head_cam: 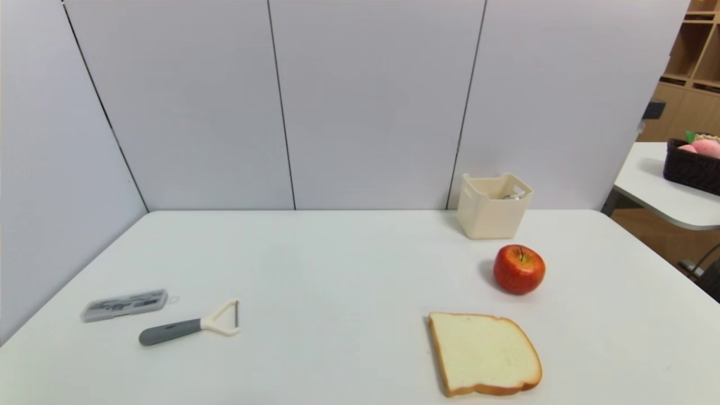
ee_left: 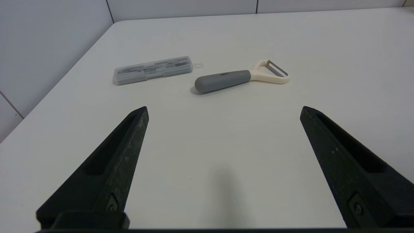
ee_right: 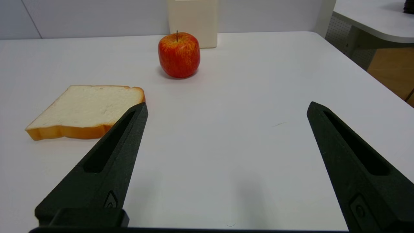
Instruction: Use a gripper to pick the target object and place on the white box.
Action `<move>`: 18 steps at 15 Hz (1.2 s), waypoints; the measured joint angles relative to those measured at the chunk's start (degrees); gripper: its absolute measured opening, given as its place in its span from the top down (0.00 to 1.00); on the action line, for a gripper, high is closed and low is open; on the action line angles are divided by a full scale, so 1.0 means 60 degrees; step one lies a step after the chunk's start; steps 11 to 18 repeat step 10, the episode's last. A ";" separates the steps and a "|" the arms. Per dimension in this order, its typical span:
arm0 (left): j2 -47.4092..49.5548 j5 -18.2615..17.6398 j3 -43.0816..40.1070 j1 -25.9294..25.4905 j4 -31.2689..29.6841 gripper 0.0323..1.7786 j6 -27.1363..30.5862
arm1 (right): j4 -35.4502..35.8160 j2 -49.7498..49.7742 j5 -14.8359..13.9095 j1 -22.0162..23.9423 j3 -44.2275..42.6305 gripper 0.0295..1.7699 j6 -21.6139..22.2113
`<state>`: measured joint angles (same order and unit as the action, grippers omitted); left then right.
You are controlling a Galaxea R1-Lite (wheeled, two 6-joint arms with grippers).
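Note:
The cream-white box (head_cam: 489, 216) stands at the back right of the table, behind the apple; the right wrist view shows its lower wall (ee_right: 194, 22). A bit of clear, shiny plastic (head_cam: 512, 196) peeks over its inner rim; I cannot tell whether this is the chocolate pack. No chocolate pack lies on the table. My left gripper (ee_left: 224, 108) hovers open over bare table short of the peeler, nothing between its fingers. My right gripper (ee_right: 226, 106) is open too, over bare table beside the bread. Neither gripper shows in the head view.
A red apple (head_cam: 519, 269) sits just in front of the box, a bread slice (head_cam: 484, 353) nearer. At the left lie a grey-handled peeler (head_cam: 188, 324) and a grey clear flat case (head_cam: 124, 304). A side table (head_cam: 658, 185) with a dark basket (head_cam: 693, 169) stands at right.

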<state>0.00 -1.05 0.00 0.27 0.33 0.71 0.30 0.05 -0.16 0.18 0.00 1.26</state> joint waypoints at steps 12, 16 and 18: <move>0.0000 0.0000 0.0000 0.0000 0.0004 0.05 0.0000 | -0.0002 0.0000 -0.0004 0.0000 0.0000 0.04 0.0010; 0.0000 0.0000 0.0000 0.0000 0.0004 0.05 0.0000 | -0.0002 0.0000 -0.0004 0.0000 0.0000 0.04 0.0010; 0.0000 0.0000 0.0000 0.0000 0.0004 0.05 0.0000 | -0.0002 0.0000 -0.0004 0.0000 0.0000 0.04 0.0010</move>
